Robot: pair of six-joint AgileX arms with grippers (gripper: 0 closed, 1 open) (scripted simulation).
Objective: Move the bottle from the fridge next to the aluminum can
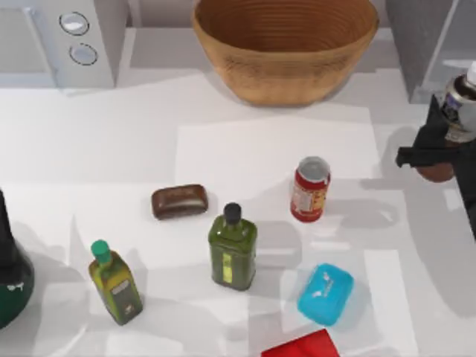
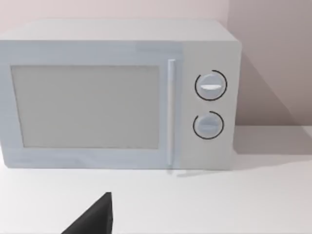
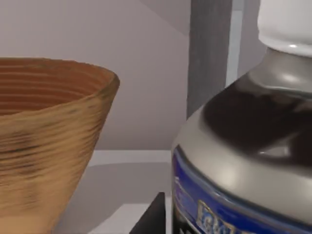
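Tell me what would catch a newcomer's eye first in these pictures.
The big woven bowl at the table's back middle stands out. At the right edge, the right pincer grips the bottle in front of the fridge. The aluminum can stands mid-table, right of center.

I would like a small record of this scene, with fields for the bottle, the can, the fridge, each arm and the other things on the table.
bottle: the bottle is at the table's right edge, in front of the fridge, with the right gripper around it
can: the aluminum can stands upright near the middle, apart from the bottle
left arm: parked at the left edge
other things: wooden bowl, white microwave, dark-green bottle, olive bottle, brown block, blue object
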